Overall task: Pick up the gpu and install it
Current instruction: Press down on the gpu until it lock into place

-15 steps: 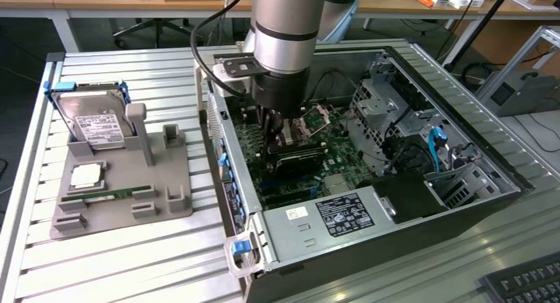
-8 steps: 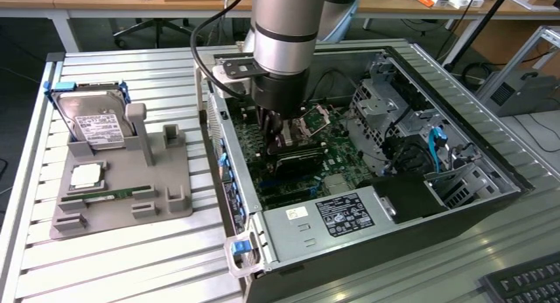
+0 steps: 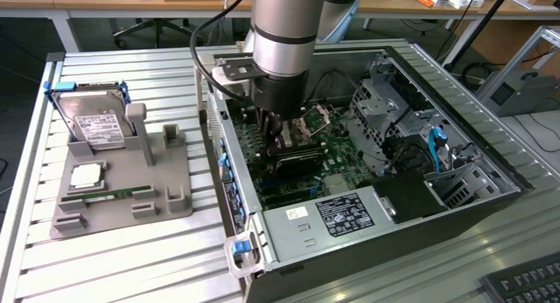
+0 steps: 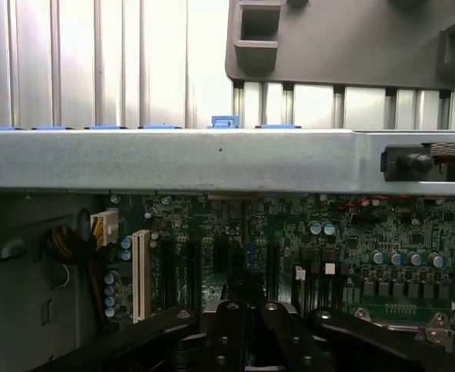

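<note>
1. The arm (image 3: 282, 34) comes down from the top centre of the exterior view into the open case (image 3: 455, 204), which lies on its side in the middle and right of the frame.
2. The end effector (image 3: 284, 140) sits low inside the case, just above the board (image 3: 345, 168); in the wrist view its black fingers (image 4: 227, 333) meet at the lower centre of the frame, pressed together.
3. The gpu (image 3: 298, 160) is a dark flat card directly below the end effector in the centre of the exterior view, lying against the board; the fingers do not pinch its edge; whether they touch it I cannot tell.
4. In the wrist view the green board (image 4: 351, 240) fills the lower half, with a white slot (image 4: 140, 275) at lower left; the grey case wall (image 4: 211, 159) crosses the middle of the frame.
5. At the left of the exterior view a grey holder (image 3: 122, 191) rests on the slatted surface (image 3: 131, 263); a drive (image 3: 98, 126) stands upright in its upper part; a square chip (image 3: 86, 176) lies below it; a ram stick (image 3: 109, 195) lies lower still.
6. A labelled power unit (image 3: 345, 214) occupies the case's lower part; a keyboard (image 3: 529, 283) shows at the lower right corner.
</note>
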